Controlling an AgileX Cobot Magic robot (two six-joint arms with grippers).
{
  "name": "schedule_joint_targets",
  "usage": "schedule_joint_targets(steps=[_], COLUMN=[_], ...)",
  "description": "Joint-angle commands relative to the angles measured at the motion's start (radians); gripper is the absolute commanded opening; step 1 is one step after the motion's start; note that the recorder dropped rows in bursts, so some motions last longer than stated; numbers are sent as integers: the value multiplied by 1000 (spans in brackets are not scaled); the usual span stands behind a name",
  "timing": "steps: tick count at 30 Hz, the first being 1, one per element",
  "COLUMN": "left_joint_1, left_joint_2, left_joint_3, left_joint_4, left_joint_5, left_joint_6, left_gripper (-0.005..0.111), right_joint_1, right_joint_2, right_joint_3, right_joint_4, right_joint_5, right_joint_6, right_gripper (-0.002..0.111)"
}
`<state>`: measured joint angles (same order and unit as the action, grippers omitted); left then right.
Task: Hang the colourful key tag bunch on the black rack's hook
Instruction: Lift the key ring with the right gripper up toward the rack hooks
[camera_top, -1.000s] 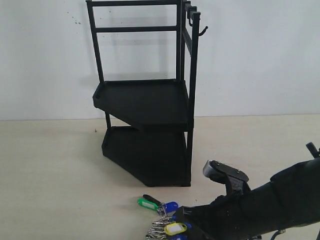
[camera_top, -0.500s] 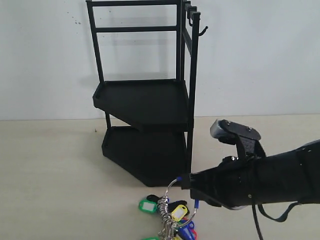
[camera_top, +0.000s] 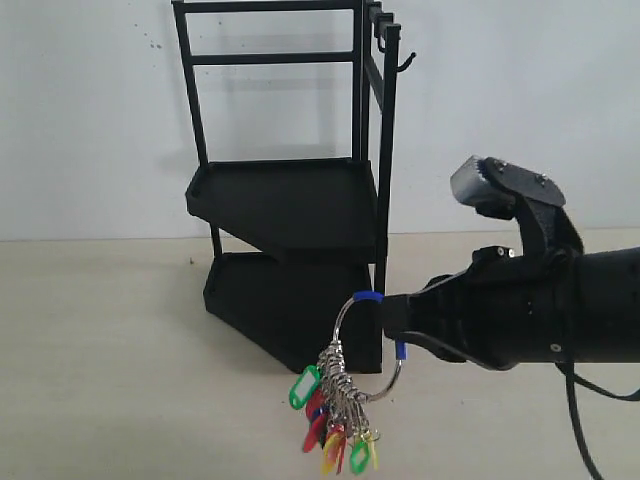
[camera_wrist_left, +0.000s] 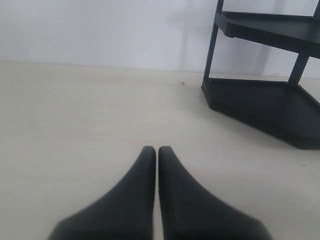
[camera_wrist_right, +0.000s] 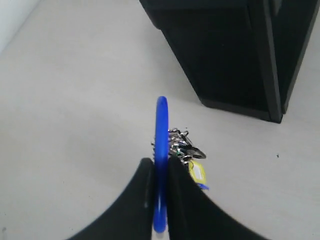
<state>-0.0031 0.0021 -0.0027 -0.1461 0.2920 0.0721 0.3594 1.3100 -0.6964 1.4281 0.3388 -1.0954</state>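
My right gripper (camera_top: 392, 325) is shut on the blue sleeve (camera_wrist_right: 161, 150) of the colourful key tag bunch (camera_top: 340, 400), holding it clear of the table. Its silver ring hangs in front of the black rack (camera_top: 290, 200), with green, red and yellow tags dangling below. The rack's hook (camera_top: 405, 62) sticks out at the top right, well above the gripper. In the right wrist view the sleeve stands edge-on between the fingers (camera_wrist_right: 140, 195), with chains and a yellow tag (camera_wrist_right: 197, 171) beyond. My left gripper (camera_wrist_left: 157, 150) is shut on nothing above bare table, out of the exterior view.
The rack's lower tray (camera_wrist_left: 265, 107) and upper tray (camera_wrist_left: 270, 27) show in the left wrist view, off to one side. A white wall (camera_top: 520, 120) stands behind the rack. The beige table (camera_top: 100, 340) stretches left of the rack.
The right gripper has lifted the key tag bunch off the table and risen; the tags now hang free beneath the ring. The left gripper is not seen in the earlier frames.
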Motion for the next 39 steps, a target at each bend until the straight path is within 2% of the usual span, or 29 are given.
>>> schedule_joint_targets(steps=[1,3,5,8,12,15,18,21,24,25,28,31,32,35,38,39], left_joint_1=[2,2,2,2,2,2,2,2,2,2,2,2,2,2,2,2], left_joint_2=[-2,-2,-2,-2,-2,-2,-2,-2,-2,-2,-2,-2,-2,-2,-2,-2], left_joint_3=[3,3,3,3,3,3,3,3,3,3,3,3,3,3,3,3], left_joint_4=[5,5,5,5,5,5,5,5,5,5,5,5,5,5,5,5], left_joint_5=[-8,-8,-8,-8,-8,-8,-8,-8,-8,-8,-8,-8,-8,-8,-8,-8], left_joint_6=[3,3,3,3,3,3,3,3,3,3,3,3,3,3,3,3], left_gripper=[4,4,4,4,4,4,4,4,4,4,4,4,4,4,4,4], right_joint_1=[-1,-1,-1,-1,-1,-1,11,-28,-20,-22,-50,2,-1,-30,-9,-16], right_joint_2=[-73,-92,-113,-148,-150,-168,-168,-187,-191,-191,-196,-194,-196,-201,-201,-205], right_joint_3=[-3,-6,-28,-33,-77,-84,-104,-106,-114,-119,-119,-137,-139,-140,-155,-155], right_joint_4=[-28,-41,-177,-376,-447,-506,-523,-617,-629,-653,-702,-698,-726,-766,-766,-773], right_joint_5=[37,120,121,3,175,77,172,133,199,190,129,188,188,144,210,201], right_joint_6=[71,51,79,386,317,521,387,594,480,498,722,538,546,752,606,635], right_gripper=[0,0,0,0,0,0,0,0,0,0,0,0,0,0,0,0])
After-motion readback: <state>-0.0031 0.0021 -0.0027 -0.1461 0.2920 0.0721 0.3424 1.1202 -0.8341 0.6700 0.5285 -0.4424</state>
